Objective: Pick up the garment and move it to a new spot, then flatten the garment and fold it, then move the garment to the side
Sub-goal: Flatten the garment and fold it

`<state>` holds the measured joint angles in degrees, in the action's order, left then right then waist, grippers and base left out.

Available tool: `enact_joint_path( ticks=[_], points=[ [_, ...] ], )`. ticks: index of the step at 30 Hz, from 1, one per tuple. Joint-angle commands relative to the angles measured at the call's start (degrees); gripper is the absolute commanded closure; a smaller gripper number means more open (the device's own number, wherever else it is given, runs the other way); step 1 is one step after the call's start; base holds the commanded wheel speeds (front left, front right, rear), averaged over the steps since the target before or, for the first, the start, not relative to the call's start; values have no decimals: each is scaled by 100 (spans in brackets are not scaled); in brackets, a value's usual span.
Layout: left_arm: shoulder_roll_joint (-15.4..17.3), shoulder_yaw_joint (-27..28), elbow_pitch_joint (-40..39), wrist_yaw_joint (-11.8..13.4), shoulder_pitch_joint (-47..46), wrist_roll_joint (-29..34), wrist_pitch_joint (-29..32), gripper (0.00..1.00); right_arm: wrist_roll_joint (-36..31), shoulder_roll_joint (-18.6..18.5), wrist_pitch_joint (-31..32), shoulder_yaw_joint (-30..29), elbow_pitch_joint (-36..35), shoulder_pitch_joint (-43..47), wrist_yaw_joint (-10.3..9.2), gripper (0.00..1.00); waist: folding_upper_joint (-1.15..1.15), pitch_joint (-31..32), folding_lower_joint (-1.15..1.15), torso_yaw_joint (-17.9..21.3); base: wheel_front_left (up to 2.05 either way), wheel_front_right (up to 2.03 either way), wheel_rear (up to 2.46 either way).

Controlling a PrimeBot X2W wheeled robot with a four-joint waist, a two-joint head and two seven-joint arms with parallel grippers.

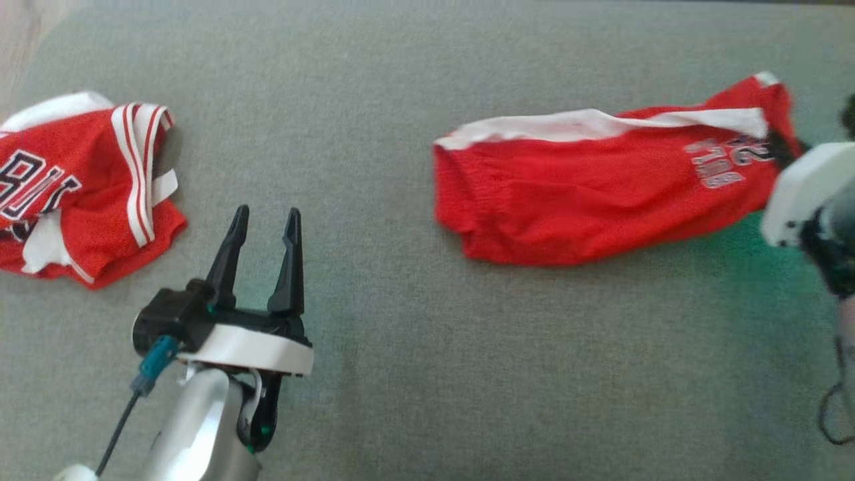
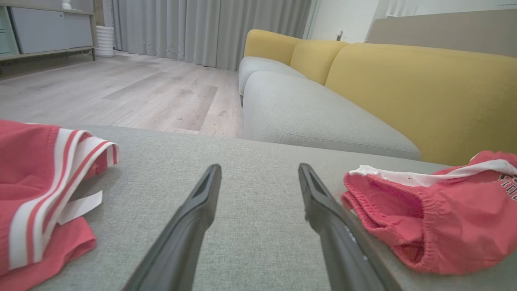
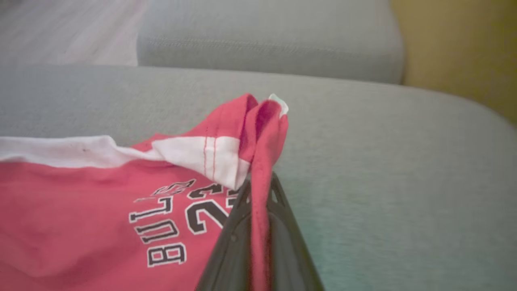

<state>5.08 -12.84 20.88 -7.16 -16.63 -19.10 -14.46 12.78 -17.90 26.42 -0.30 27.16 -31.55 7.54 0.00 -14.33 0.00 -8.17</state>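
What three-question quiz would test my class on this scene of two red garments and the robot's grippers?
1. True or false: the left gripper is shut on the red jersey.
2. What does the right gripper pinch? A) an edge of the red shorts B) the yellow backrest C) nothing.
3. Fill in: both garments lie on a ____ seat.
Key: 1 false; 2 A; 3 grey.

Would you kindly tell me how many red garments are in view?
2: a striped jersey at the left edge, and shorts at the right, pinched by the right claw.
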Motion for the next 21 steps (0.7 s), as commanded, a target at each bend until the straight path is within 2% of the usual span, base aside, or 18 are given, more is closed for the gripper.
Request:
enact_joint_path(
  ticks=[1,5,9,15,21],
  points=[
    [150,186,-183,-25,2,45,-53,0,-120,-190,105,-111,-404,73,-5,100,0,152,0,74,0,0,0],
    [149,110,-167,-28,69,39,-53,0,-359,-258,389,-463,-867,307,-5,100,0,262,0,27,0,0,0],
    [168,50,-149,-30,95,15,-53,0,-390,-66,625,-441,-1263,410,-5,100,0,324,0,-42,0,0,0],
    [203,-19,-113,-31,131,-11,-53,0,-189,564,760,542,-1673,331,-5,100,0,397,0,-116,0,0,0],
    [167,-103,-90,-32,111,-75,-53,0,199,1170,716,1590,-1227,134,-5,100,0,420,0,-245,0,0,0]
  ],
)
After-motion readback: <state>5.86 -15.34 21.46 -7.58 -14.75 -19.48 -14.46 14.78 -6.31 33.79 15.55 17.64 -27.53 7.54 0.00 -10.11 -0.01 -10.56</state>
